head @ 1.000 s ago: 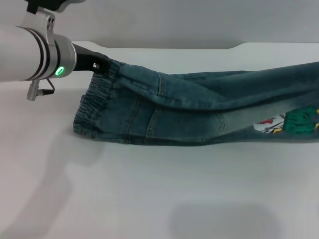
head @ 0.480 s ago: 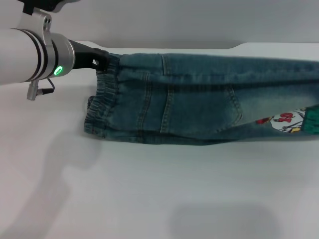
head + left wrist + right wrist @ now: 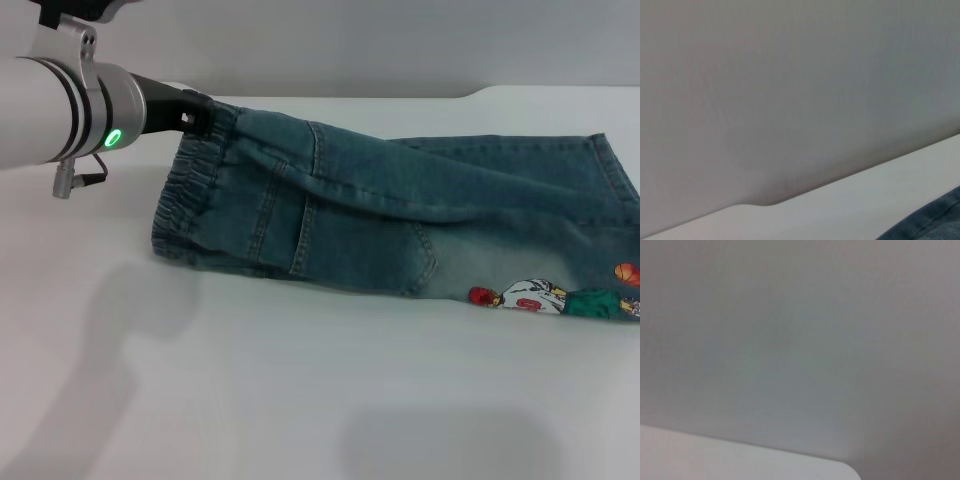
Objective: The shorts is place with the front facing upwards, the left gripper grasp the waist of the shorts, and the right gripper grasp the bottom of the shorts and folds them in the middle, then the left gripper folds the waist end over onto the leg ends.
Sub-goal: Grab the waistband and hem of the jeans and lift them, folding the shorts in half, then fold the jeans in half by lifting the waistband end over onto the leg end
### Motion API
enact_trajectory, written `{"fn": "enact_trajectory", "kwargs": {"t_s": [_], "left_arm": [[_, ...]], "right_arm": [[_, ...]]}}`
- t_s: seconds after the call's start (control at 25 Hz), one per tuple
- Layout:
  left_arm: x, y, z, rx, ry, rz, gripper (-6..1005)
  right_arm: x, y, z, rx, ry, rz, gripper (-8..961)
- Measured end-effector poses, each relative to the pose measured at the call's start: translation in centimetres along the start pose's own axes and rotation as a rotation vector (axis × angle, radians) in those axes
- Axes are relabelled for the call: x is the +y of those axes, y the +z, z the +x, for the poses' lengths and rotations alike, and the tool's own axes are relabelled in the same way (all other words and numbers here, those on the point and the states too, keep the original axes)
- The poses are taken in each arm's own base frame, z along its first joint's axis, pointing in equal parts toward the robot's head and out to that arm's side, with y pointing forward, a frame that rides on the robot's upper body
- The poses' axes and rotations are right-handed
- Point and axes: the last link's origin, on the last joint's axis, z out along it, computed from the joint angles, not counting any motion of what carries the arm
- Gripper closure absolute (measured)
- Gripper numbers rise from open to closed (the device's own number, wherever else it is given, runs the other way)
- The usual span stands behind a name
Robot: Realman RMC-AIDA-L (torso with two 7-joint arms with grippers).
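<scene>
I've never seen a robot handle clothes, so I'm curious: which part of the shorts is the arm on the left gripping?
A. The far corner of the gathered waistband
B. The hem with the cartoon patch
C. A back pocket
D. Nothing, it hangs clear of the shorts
A. In the head view the left gripper meets the shorts at the far corner of the puckered waistband, lifting it; the cartoon patch lies at the opposite end.
</scene>
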Motion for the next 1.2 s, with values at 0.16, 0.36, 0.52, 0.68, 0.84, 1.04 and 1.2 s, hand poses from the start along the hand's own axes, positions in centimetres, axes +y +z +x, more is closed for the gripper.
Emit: {"fn": "enact_trajectory", "kwargs": {"t_s": [0.16,0.36,0.52,0.68,0.84,1.04,1.2], "left_arm": [[0.0,0.1,-0.1,-0.002,-0.001,-0.001,986],[-0.1,0.9,-0.4,0.006,-0.027,0.001,988],[-0.1,0.9,-0.4,0.006,-0.027,0.001,989],[-0.1,0.9,0.2,0.097,-0.058,0.002,961],[-0.2,0.9,0.7,0.148,-0.057,0.006,863],[-0.8,0.6,0.7,0.213,-0.074,0.022,716],[-1.3,0.5,0.4,0.216,-0.083,0.035,579]], "right_arm": [[-0.3,0.3,-0.3,-0.014,0.033,0.005,953],[0.0,0.3,-0.2,-0.026,0.025,-0.008,954],[0.3,0.3,0.2,-0.014,0.018,-0.013,954],[0.4,0.2,0.6,-0.008,0.029,-0.018,923],[0.6,0.1,0.7,-0.011,0.041,-0.023,851],[1.1,0.0,0.7,-0.055,0.069,-0.017,613],[2.0,0.1,0.3,-0.099,0.095,-0.027,376]]}}
